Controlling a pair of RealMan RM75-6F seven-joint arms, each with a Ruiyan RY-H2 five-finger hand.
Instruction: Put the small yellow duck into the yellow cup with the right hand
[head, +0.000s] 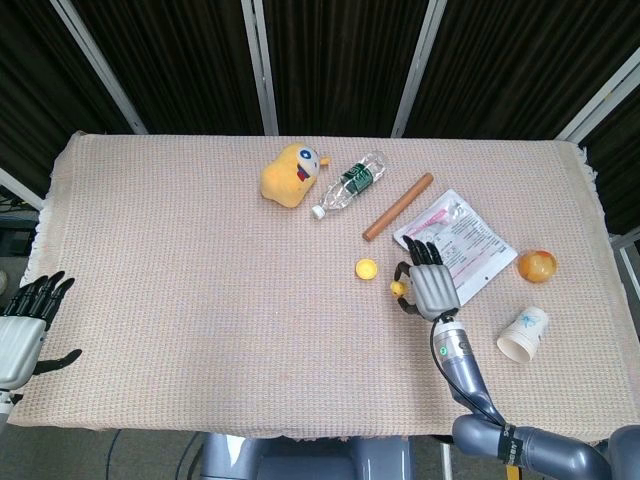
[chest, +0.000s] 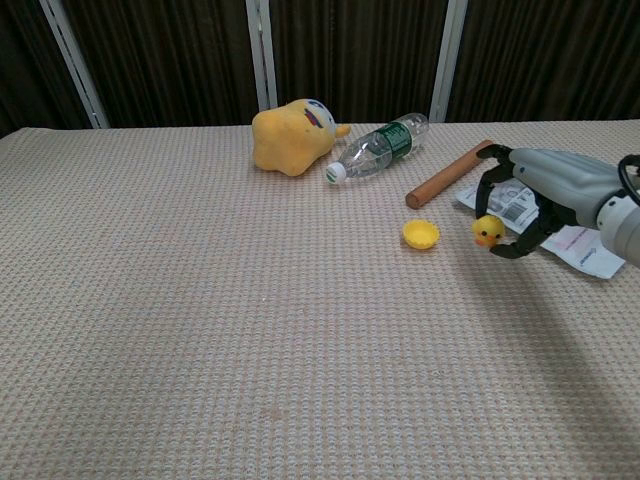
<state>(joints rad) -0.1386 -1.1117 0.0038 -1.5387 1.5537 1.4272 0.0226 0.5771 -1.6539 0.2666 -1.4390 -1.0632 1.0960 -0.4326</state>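
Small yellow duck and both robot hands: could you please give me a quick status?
Right robot hand holds small yellow duck, lifted. Left robot hand open at table edge. Yellow cup just left of duck; nothing between.

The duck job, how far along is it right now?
Done: the right hand has the small yellow duck pinched and lifted off the table, as the chest view shows. In hand: it carries the duck beside the yellow cup, not yet over it. Left: moving above the cup's opening and letting go. The left hand hangs idle at the table's left edge.
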